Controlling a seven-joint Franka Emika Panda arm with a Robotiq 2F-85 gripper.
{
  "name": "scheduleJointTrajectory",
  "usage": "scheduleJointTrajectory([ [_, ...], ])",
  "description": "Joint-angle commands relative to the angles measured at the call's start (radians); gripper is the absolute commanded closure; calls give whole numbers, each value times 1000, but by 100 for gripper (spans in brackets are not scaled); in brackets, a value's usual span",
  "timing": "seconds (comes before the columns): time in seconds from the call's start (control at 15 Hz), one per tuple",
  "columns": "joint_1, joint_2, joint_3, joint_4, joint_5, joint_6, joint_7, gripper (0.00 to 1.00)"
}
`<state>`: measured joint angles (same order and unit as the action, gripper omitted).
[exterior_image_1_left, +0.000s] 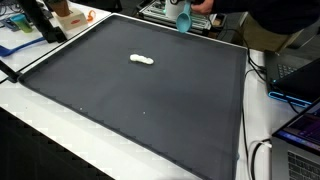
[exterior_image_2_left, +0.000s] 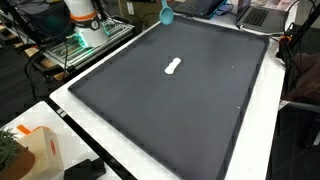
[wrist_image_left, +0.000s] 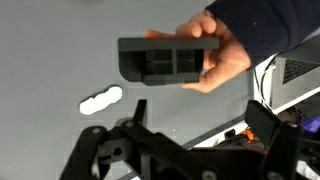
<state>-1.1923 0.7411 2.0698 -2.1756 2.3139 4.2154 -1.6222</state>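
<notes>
In the wrist view my gripper (wrist_image_left: 200, 118) stands open low in the picture, with nothing between its fingers. Well above it in the picture a person's hand (wrist_image_left: 222, 55) holds a dark grey block (wrist_image_left: 170, 58) over the dark mat (wrist_image_left: 50, 50). A small white object (wrist_image_left: 100, 100) lies on the mat to the left of the gripper. It shows in both exterior views (exterior_image_1_left: 142, 60) (exterior_image_2_left: 173, 68), alone near the middle of the mat (exterior_image_1_left: 150, 105) (exterior_image_2_left: 180, 115). My gripper itself does not show in either exterior view.
A teal object (exterior_image_1_left: 183, 16) (exterior_image_2_left: 167, 14) is at the mat's far edge beside a person (exterior_image_1_left: 270, 15). The robot's white base (exterior_image_2_left: 85, 20) stands beyond that side. Laptops and cables (exterior_image_1_left: 295, 100) line one side; an orange-and-white box (exterior_image_2_left: 40, 150) sits off a corner.
</notes>
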Motion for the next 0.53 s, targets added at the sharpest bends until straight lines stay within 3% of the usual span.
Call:
scheduleJointTrajectory([
  [0.0,26,34,-1,-7,-37,22,34,0],
  [0.47,41,59,0,-7,-56,22,40,0],
])
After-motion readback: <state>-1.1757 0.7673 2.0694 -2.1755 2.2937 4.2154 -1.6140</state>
